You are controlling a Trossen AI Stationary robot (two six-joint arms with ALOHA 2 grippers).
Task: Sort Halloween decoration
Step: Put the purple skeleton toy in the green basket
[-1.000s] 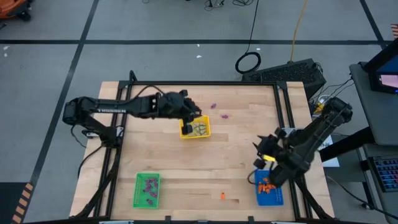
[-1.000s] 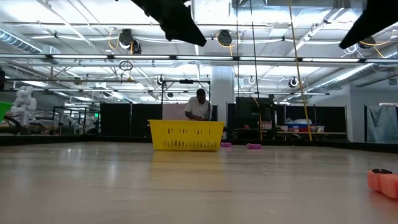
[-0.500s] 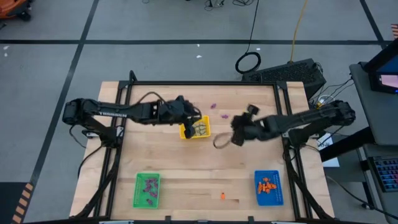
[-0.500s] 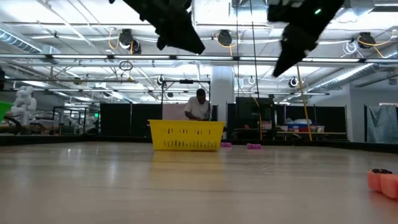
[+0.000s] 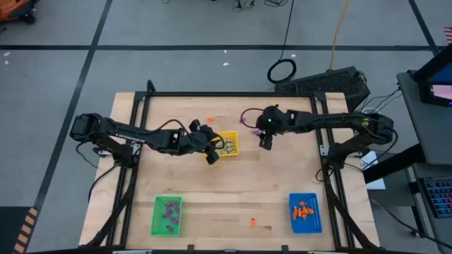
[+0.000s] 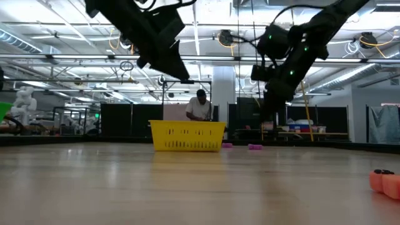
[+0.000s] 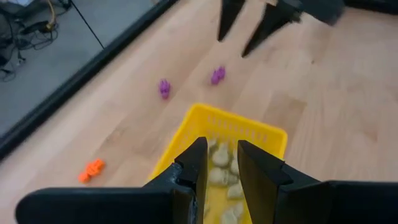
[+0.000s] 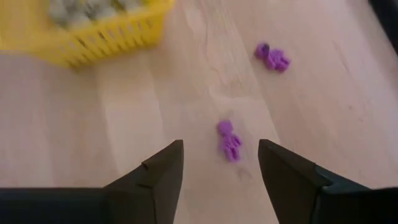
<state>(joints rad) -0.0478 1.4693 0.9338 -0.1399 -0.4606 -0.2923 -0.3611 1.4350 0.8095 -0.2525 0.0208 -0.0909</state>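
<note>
two trays sit at the near edge of the bench [image 5: 233, 204]: green tray [image 5: 167, 214] holding purple trinkets, blue tray [image 5: 305, 212] holding orange ones, with one stray orange trinket [image 5: 252, 222] between them. farther in, left end effector [image 5: 211, 156] hovers at the left side of the yellow tray [image 5: 227, 144], which holds pale trinkets; fingers are narrowly parted with nothing visible between them. beyond that, right end effector [image 8: 221, 165] hangs above the far part of the bench, fingers spread wide and empty, aimed at a purple trinket [image 8: 229, 141] lying directly between them below. a second purple trinket [image 8: 272, 57] lies near it, well apart from the first. another orange trinket [image 5: 210, 118] lies at the far side, just beyond the yellow tray.

risk, as judged: the trinket is small and lies flat; a descent slightly off centre could nudge it aside or pinch only a limb, dropping it in transit. both arms work close together near the yellow tray, so a wide swing risks contact.
</note>
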